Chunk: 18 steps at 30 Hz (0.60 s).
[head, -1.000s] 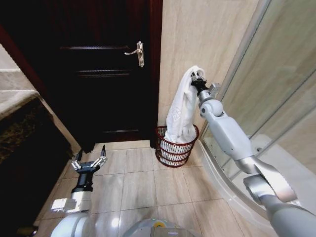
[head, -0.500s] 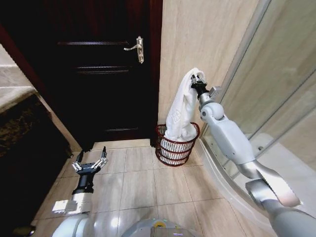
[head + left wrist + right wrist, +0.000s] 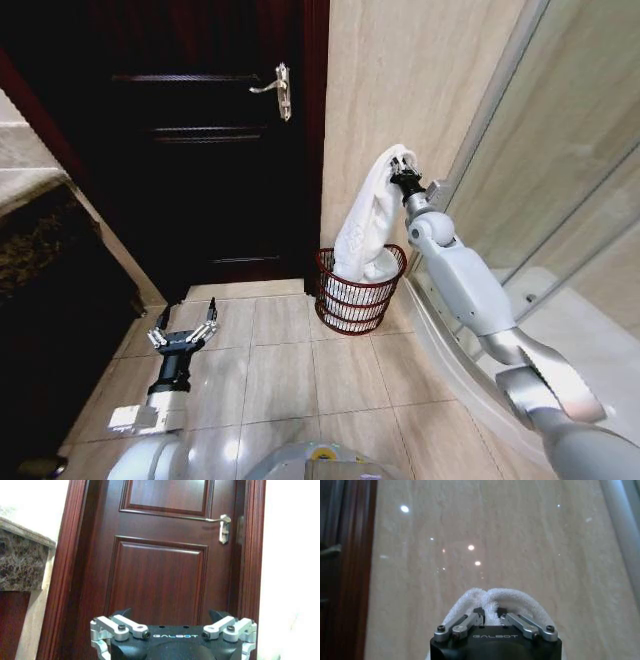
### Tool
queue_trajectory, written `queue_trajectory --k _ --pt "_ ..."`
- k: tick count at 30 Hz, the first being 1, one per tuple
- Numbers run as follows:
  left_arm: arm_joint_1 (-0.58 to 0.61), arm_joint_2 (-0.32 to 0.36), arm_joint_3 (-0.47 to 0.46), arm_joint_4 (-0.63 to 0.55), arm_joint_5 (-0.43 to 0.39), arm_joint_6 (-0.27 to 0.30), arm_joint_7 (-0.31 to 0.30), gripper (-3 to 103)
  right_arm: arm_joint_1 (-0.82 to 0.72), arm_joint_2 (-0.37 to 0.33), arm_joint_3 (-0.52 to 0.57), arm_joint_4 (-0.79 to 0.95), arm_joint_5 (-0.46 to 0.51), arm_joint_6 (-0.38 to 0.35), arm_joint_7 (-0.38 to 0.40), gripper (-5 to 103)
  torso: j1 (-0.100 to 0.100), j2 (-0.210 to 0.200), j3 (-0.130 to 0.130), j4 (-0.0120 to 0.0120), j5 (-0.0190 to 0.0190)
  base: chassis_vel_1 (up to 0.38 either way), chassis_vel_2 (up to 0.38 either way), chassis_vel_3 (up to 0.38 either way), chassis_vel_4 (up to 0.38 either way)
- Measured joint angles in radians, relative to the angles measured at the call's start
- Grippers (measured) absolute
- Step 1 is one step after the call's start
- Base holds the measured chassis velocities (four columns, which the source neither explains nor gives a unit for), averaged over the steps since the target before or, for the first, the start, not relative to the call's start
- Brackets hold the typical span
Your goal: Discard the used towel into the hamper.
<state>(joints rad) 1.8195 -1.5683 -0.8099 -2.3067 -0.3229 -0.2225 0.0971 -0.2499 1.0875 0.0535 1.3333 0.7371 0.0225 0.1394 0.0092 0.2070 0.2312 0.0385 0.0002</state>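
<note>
Two fingers of the right gripper (image 3: 400, 172) are pinched on a fold at the top of the white towel (image 3: 368, 225), seen also in the right wrist view (image 3: 490, 615). Below the jaws the cloth hangs into the hamper (image 3: 360, 295), its lower end apparently resting inside. Far off, low over the floor tiles (image 3: 300, 365), the left gripper (image 3: 183, 328) hangs spread open and empty, facing the dark door (image 3: 160, 555).
</note>
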Motion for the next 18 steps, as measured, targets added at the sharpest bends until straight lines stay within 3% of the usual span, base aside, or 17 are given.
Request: queue_trajectory --k 18 --pt "0.007 -0.013 0.009 -0.012 0.024 -0.001 0.001 100 -0.059 -0.016 0.029 -0.053 -0.117 0.059 -0.083 13 -0.009 -0.069 -0.057 -0.0002 -0.0001 0.000 0.000 0.000 0.000"
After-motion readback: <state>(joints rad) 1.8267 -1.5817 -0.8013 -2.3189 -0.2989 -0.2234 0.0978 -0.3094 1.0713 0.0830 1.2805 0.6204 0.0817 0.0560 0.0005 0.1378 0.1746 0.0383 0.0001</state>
